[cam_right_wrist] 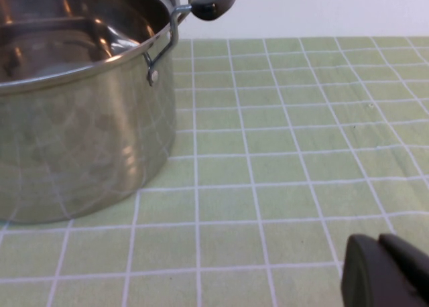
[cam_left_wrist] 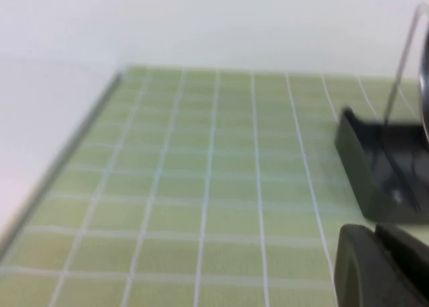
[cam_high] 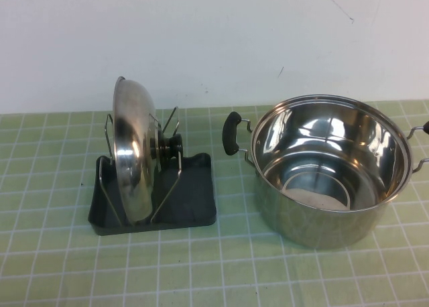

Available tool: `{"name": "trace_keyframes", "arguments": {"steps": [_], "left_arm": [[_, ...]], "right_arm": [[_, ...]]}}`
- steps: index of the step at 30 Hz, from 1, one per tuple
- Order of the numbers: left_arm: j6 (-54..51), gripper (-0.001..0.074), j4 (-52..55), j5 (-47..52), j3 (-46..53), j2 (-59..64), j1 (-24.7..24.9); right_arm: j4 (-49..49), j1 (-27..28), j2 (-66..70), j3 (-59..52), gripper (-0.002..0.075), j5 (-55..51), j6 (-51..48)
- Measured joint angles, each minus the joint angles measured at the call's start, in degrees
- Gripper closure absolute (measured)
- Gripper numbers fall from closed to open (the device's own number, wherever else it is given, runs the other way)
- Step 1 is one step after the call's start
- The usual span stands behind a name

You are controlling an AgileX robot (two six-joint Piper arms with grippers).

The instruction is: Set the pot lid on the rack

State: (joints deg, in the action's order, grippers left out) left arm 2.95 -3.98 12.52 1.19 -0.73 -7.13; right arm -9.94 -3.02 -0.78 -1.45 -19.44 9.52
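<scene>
i see the pot lid (cam_high: 132,149) already upright in the rack (cam_high: 194,206); left hand (cam_left_wrist: 375,267) and right hand (cam_right_wrist: 385,270) parked low, fingers shut, so i'd keep clear.

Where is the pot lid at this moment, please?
In the high view, the pot lid stands on edge in the rack on the table's left, with the pot to its right.

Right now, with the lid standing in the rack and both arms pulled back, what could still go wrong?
1. The pot lid stands on edge, leaning between the thin wire prongs of the rack; a bump could tip it out.
2. The left gripper sits low beside the rack, so a careless swing may clip it.
3. The right gripper is low near the pot and could nudge it.
</scene>
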Motion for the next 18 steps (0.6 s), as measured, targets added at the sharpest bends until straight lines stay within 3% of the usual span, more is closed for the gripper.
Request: {"name": "trace_keyframes", "arguments": {"steps": [6,18], "left_arm": [[-6.17,0.0736,-0.09,4.32,0.00,0.00,3.20],[-8.47,0.0736,-0.09,4.37,0.00,-0.04,3.33]], "right_arm": [[-0.10,0.00,0.00,0.00,0.0727,-0.04,0.00],[-0.10,0.00,0.00,0.00,0.0727,-0.13,0.00]]}}
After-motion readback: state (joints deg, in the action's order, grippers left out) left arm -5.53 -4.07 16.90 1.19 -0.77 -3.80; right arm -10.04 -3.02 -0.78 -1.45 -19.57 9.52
